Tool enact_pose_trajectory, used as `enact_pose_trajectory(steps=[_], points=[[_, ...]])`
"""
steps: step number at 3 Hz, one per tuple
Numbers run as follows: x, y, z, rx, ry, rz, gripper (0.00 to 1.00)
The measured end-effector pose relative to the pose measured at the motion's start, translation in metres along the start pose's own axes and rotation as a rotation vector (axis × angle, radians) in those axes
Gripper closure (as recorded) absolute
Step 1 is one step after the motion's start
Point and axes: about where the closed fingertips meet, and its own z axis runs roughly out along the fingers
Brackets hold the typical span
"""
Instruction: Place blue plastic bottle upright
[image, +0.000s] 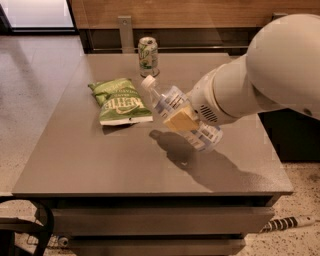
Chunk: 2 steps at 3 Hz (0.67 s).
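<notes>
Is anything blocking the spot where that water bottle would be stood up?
Nothing visible. The claw holds the clear ribbed plastic bottle tilted above bare grey table; the green chip bag and green-and-silver drink can sit clear of it.

Above the tabletop (75, 165), the gripper (182, 120) holds the bottle (167, 100) tilted, just right of the chip bag (120, 101), with the can (148, 54) standing behind them.

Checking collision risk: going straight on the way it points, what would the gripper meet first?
The gripper, shut on the tilted clear ribbed plastic bottle above the grey table, points left and down. It would likely meet the tabletop first, just short of the green chip bag. Depth is unclear.
</notes>
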Motion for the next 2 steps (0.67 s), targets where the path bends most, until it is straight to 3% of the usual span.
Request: enact_pose_trajectory(steps=[1,2], points=[[0.005,-0.040,-0.012,0.075,-0.184,0.062,1.00],[-0.007,-0.057,-0.016,0.117,-0.343,0.111,1.00]])
